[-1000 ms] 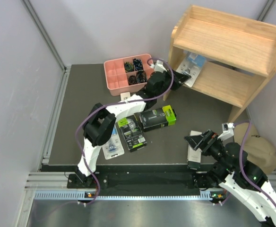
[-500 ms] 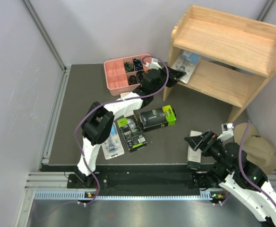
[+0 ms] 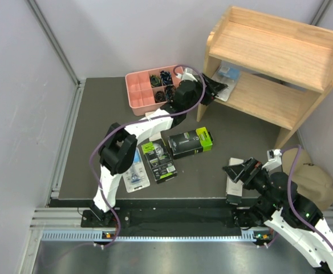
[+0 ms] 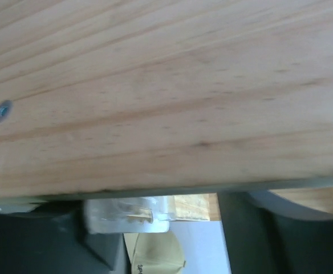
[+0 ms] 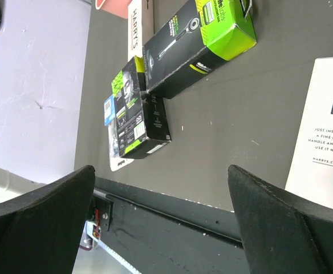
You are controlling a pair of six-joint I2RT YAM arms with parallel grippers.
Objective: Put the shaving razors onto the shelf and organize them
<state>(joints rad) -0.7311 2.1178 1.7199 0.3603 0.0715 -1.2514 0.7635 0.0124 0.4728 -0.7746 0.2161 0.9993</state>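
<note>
We see a shelf (image 3: 280, 43) of pale, smooth wood with plain grain, a metal screw (image 4: 3, 110) sunk in its side. The mat (image 3: 86, 114) is dark and matt. The tray (image 3: 137, 94) is pink plastic; the black boxes (image 3: 190, 141) are glossy card, the white box (image 5: 326, 131) matt.

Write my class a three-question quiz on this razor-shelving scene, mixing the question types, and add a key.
1. True or false: the blister pack on the shelf lies on its top tier.
2. Which lies nearest the right gripper? A) pink tray B) white box C) black box
3. In one word, how do the right gripper's jaws stand?
Key: 1 false, it lies on the lower tier. 2 B. 3 open.
</note>
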